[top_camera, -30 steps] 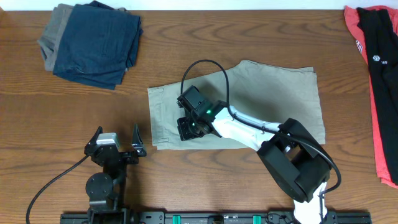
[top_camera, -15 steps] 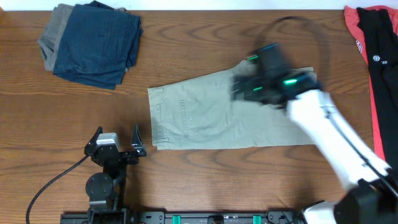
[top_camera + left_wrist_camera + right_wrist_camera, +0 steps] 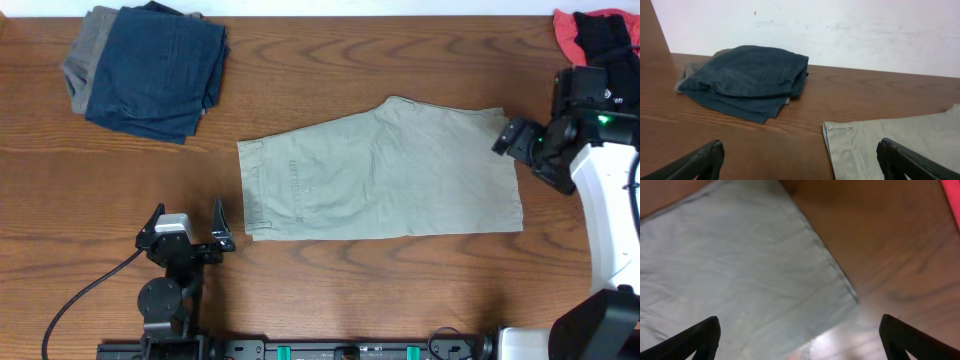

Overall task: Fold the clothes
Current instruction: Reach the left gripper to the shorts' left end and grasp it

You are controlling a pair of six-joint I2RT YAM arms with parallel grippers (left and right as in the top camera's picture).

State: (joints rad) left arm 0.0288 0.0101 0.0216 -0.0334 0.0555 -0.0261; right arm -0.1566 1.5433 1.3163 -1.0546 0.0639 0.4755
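The clothes, a pair of light khaki shorts (image 3: 380,170), lie flat on the wooden table (image 3: 330,290), waistband to the left and leg hems to the right. My right gripper (image 3: 530,155) hovers open just off the shorts' right hem edge and holds nothing. In the right wrist view, the shorts' hem corner (image 3: 740,255) fills the upper left, with the gripper (image 3: 800,330) wide open over it. My left gripper (image 3: 187,232) rests open near the front left, just short of the waistband corner (image 3: 890,137). Nothing lies between the fingers of the left gripper (image 3: 800,152).
A folded pile of navy-blue and grey garments (image 3: 150,70) lies at the back left, also seen as the dark pile (image 3: 747,80). A red-and-black garment (image 3: 600,35) lies along the right edge behind my right arm. A white wall (image 3: 840,30) bounds the table's far side.
My right gripper let go of the shorts near the waistband, opened, and swung right to the hem edge. The shorts stay flat. The left arm has not moved.
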